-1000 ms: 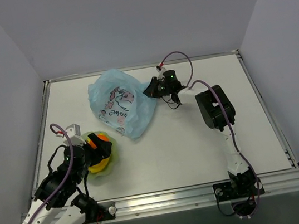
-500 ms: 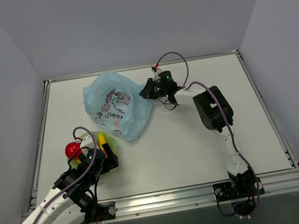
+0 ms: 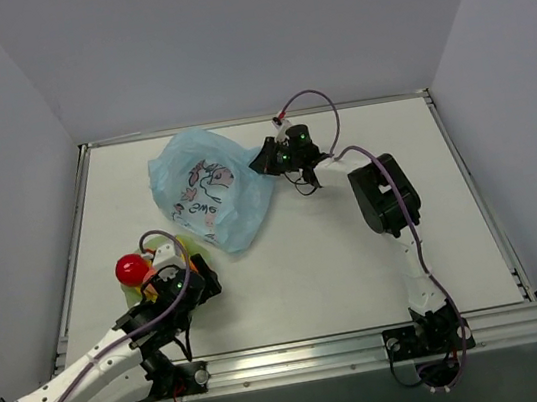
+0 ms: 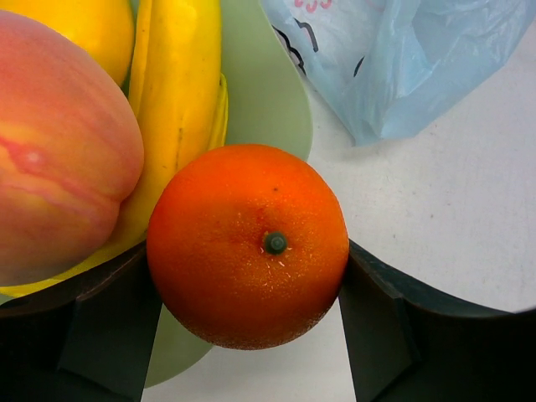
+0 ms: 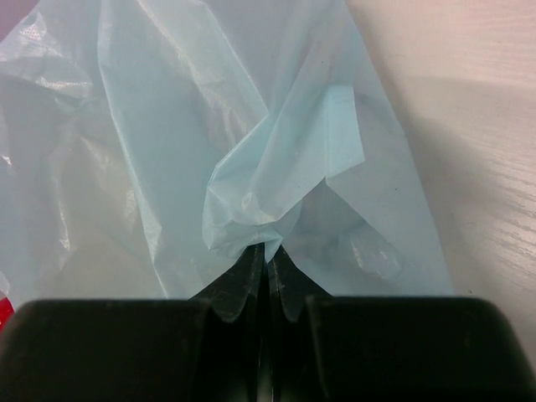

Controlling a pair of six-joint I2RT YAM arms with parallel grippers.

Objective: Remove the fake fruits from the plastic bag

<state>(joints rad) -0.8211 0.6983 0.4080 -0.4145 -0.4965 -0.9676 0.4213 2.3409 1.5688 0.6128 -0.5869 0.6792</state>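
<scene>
A small red fruit (image 3: 133, 269) sits at the left edge of a pale green wavy-edged bowl (image 4: 268, 100), near the left side of the white surface (image 3: 335, 242). Whether it rests inside the bowl cannot be told. In the bowl, the left wrist camera shows a pink-yellow peach (image 4: 59, 151) pressed against a yellow banana bunch (image 4: 176, 109).

Just right of them, the left gripper (image 3: 188, 282) has its jaws clamped on a round orange (image 4: 249, 244). The orange's green stem button faces the lens, and the fruit touches the banana bunch over the bowl's right rim.

Farther off and to the right, the light-blue plastic bag (image 3: 208, 185) lies crumpled at the far middle of the surface, just beside the bowl. It is printed with white and pink cartoon figures. Its dark lettering is creased and too small to read with certainty.

At the bag's far right corner, the right gripper (image 3: 270, 157) has its jaws pinched tight on a gathered fold of the thin film.

The surface is matt white and faintly grained. An aluminium rail (image 3: 371, 345) runs along its near edge, where both arm bases are bolted. Purple cables (image 3: 320, 102) loop over the arms. Plain pale grey walls (image 3: 224, 36) close the scene in on the left, far and right sides.
</scene>
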